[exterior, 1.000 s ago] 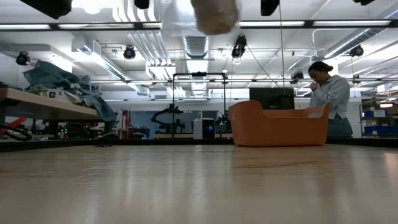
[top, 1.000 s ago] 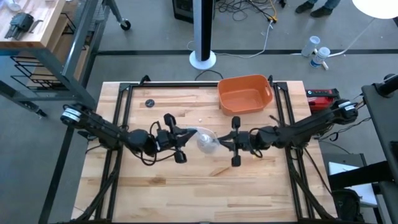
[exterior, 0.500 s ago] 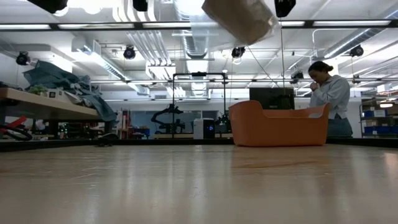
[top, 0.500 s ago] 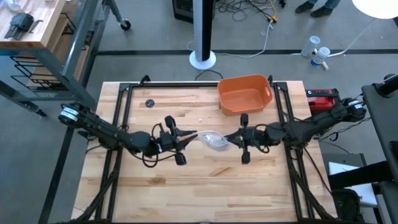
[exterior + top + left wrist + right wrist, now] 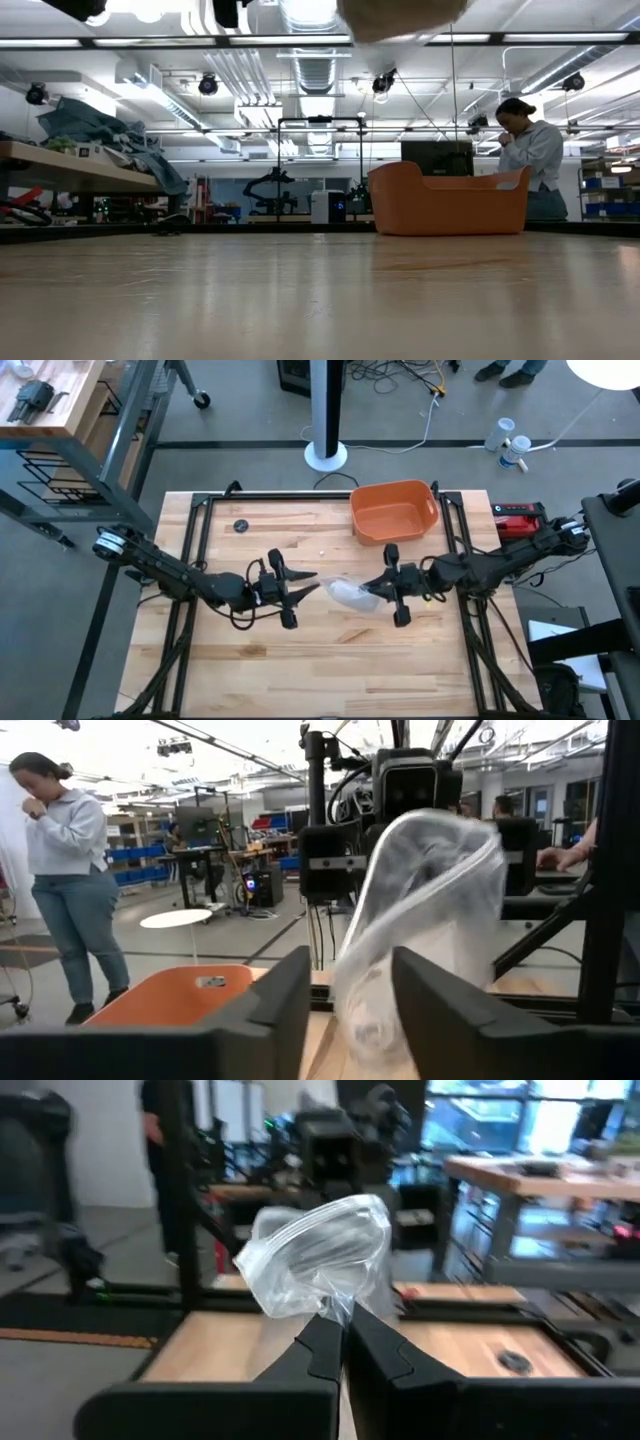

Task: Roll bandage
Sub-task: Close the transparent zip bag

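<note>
A crumpled clear plastic wrapper (image 5: 349,594) hangs in the air between my two grippers, above the table's middle. A pale off-white roll, the bandage (image 5: 400,14), shows inside it at the top edge of the low view. My right gripper (image 5: 373,592) is shut on the wrapper (image 5: 318,1265). My left gripper (image 5: 311,586) is open, with the wrapper (image 5: 420,920) standing between its two fingers (image 5: 285,1010). I cannot tell whether those fingers touch it. My right gripper pinches a gathered edge of the wrapper (image 5: 338,1312) between its two fingertips. The fingers come level from the table's right side. The wrapper is lifted clear of the table and bulges out beyond the fingertips toward my left gripper.
An orange tub (image 5: 393,510) stands at the table's far side, right of the middle, and also shows in the low view (image 5: 448,198). A small dark disc (image 5: 241,525) lies at the far left. A person (image 5: 530,150) stands in the room beyond the table.
My right gripper has gone toward the table's right edge and carried the wrapper with it. My left gripper has opened and stayed about where it was. In the low view the roll inside the wrapper has swung about and shifted to the right.
</note>
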Controlling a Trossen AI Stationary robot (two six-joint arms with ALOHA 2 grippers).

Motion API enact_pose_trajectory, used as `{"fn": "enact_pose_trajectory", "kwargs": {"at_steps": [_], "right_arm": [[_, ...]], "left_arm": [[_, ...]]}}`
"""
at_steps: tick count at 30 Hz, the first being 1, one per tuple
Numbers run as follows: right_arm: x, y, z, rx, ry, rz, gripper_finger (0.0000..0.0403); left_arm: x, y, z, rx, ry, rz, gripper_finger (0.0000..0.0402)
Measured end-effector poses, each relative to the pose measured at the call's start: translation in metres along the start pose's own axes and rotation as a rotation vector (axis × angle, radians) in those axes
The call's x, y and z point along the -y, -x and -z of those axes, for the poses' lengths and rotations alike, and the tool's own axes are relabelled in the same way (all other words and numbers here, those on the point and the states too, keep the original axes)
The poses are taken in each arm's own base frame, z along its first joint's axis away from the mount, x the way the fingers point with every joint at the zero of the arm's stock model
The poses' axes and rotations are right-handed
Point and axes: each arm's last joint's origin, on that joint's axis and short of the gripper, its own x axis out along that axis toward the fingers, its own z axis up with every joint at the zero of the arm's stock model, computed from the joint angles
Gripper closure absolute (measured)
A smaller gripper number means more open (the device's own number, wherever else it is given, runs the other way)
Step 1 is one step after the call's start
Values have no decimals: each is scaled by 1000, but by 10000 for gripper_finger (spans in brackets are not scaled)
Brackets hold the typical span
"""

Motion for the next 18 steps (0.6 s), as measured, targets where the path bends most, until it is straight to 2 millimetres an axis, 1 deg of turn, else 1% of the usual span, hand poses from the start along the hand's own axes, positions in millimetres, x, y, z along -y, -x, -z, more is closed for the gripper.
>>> {"fn": "enact_pose_trajectory", "kwargs": {"at_steps": [3,6,10,12,14,16,18], "right_arm": [[-2,0,-4,56,5,-65,403],[-2,1,-5,67,13,-77,403],[-3,1,-6,85,30,-110,403],[-4,0,-7,102,37,-119,403],[-4,0,-7,105,43,-121,403],[-4,0,-8,113,45,-122,403],[-4,0,-8,117,50,-124,403]], "left_arm": [[0,0,0,4,-2,9,240],[2,1,0,11,-14,71,207],[2,0,2,1,15,92,178],[1,0,3,-1,31,109,173],[4,0,4,9,36,178,176],[6,1,5,13,35,236,186],[6,0,4,19,38,233,197]]}}
